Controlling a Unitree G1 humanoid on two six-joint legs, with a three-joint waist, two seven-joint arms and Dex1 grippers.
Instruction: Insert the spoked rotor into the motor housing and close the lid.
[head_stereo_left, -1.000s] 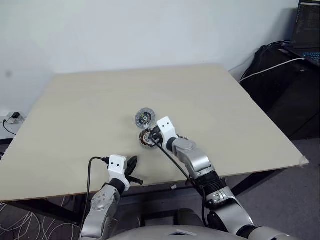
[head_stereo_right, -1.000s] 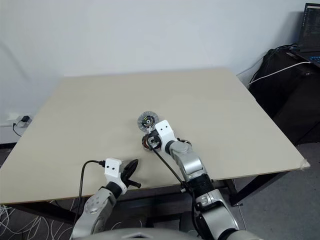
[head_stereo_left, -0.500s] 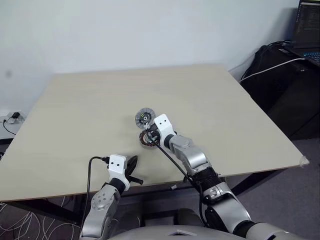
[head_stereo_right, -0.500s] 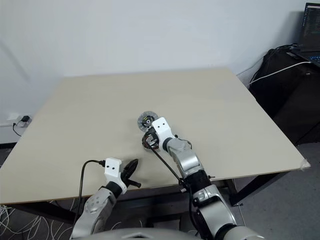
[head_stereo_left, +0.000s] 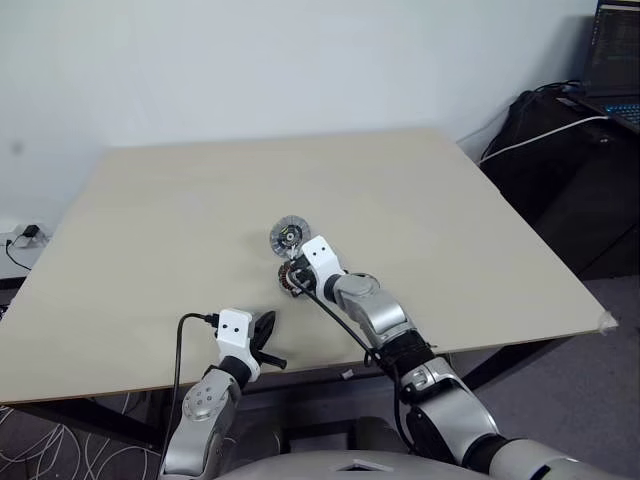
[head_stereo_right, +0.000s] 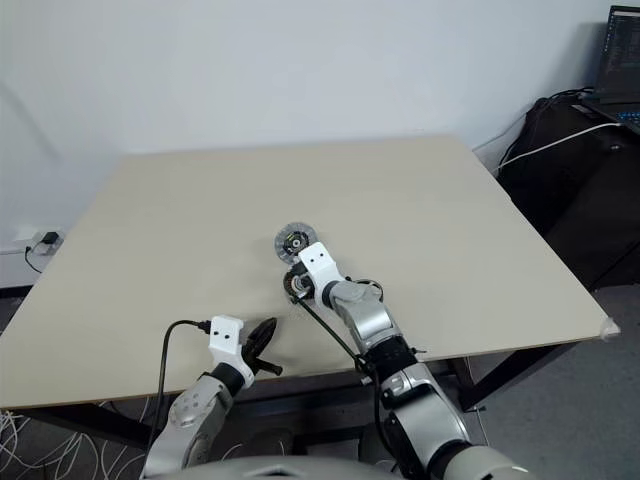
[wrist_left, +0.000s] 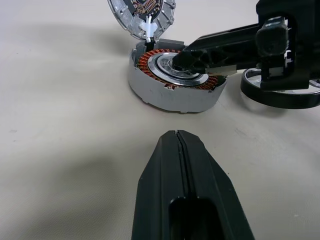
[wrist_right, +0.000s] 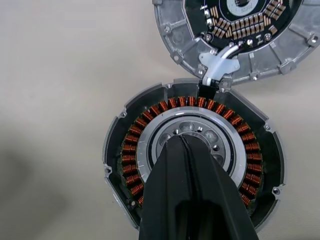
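The right gripper (wrist_right: 182, 142) has its two black fingers pressed together with no gap and nothing between them, and its joined tip sits over the silvery centre of the motor housing (wrist_right: 150, 127); contact with that centre cannot be judged. In the left wrist view the same fingers reach in from 3 o'clock across the housing's top. The motor housing is a low round grey shell with a ring of copper-brown windings around a silver hub, and it rests flat on the table (head_stereo_left: 180, 210). At the housing's 12 o'clock, touching its rim, lies the lid (wrist_right: 280, 55), a silvery-grey disc open face up, showing radial ribs and rows of small copper-coloured contacts around a dark centre. A small white clip or connector (wrist_right: 218, 66) bridges the lid and the housing at the point where they meet. The spoked rotor (wrist_left: 282, 92), black-rimmed, lies flat on the table just beside the housing, partly hidden behind the right gripper's body in the left wrist view. The left gripper (head_stereo_left: 262, 333) hovers near the table's front edge at 7 o'clock from the housing, well apart from it, its fingers also closed tight on nothing and pointing toward the housing. A black cable (head_stereo_left: 185, 330) loops from its wrist.
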